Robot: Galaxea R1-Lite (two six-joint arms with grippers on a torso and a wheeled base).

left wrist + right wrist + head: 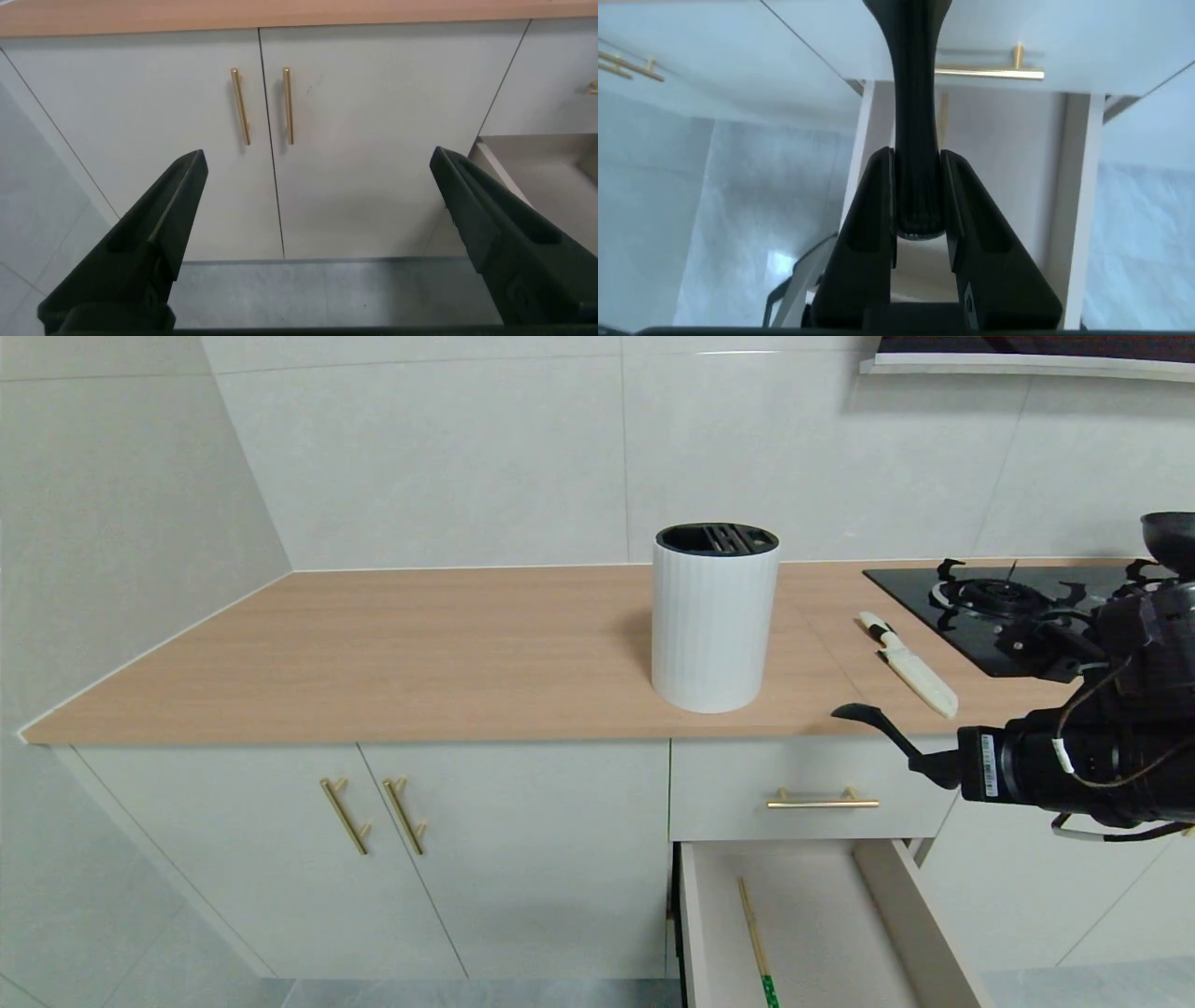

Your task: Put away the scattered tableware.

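My right gripper (936, 768) is shut on the handle of a black spoon (864, 716), held just in front of the counter edge, above the open drawer (878, 887). In the right wrist view the spoon handle (913, 93) runs out from between the closed fingers (868, 215). A white-bladed knife (910, 665) lies on the wooden counter (420, 653), to the right of a white ribbed utensil holder (714, 625) with a black slotted top. A pair of chopsticks (754, 943) lies in the drawer. My left gripper (318, 187) is open and empty, low down, facing the cabinet doors.
A black gas stove (1008, 607) takes up the counter's right end. Two gold handles (241, 105) mark the cabinet doors under the left counter. A shut drawer with a gold handle (822, 801) sits above the open one. Tiled wall stands behind.
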